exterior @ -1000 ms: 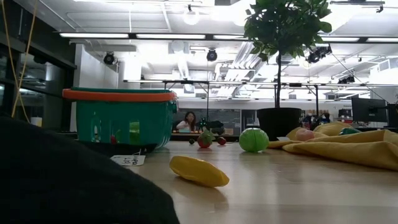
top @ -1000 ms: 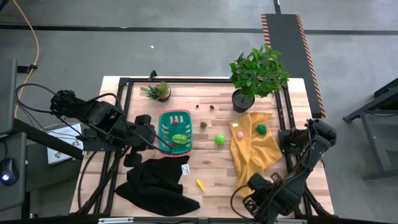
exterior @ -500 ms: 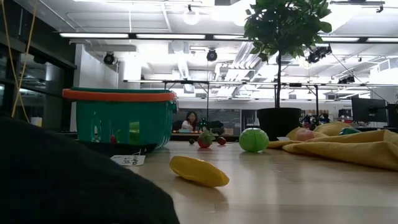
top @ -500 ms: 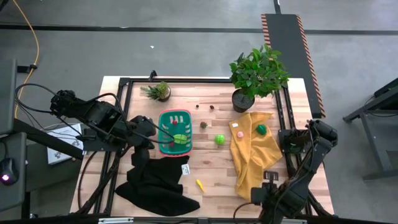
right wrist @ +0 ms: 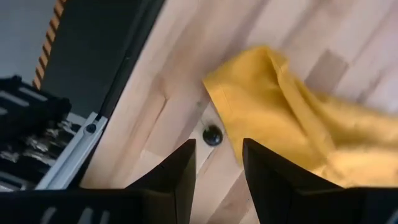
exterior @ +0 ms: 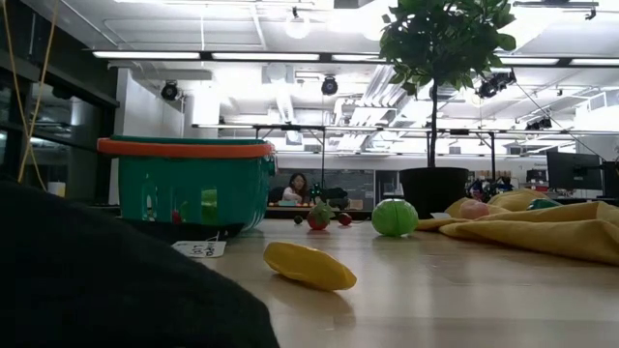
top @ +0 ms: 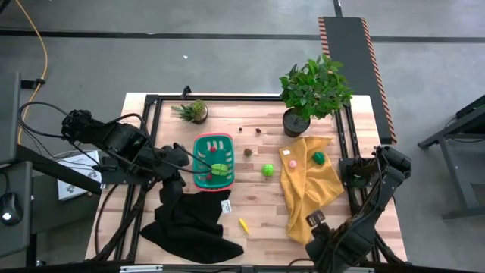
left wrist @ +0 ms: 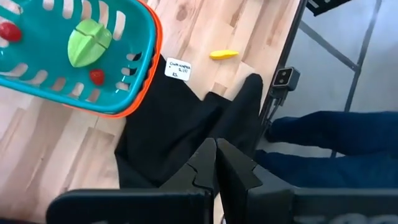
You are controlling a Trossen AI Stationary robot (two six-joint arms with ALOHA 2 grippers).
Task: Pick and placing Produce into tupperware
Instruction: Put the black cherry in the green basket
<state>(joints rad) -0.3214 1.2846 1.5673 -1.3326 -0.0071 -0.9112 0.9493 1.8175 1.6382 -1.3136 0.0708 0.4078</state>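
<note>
Left gripper [top: 176, 161] pressed together, empty, left-centre beside basket [top: 198, 144] already holding produce; right gripper [top: 314, 220] spread, empty, lower right by yellow cloth [top: 307, 186], likely staging for the next piece.

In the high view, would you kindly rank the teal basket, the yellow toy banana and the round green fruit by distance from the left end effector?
1. Teal plastic basket, right beside the left end effector.
2. Yellow toy banana, near the front edge.
3. Round green fruit, mid-table; close to the banana's distance.
</note>
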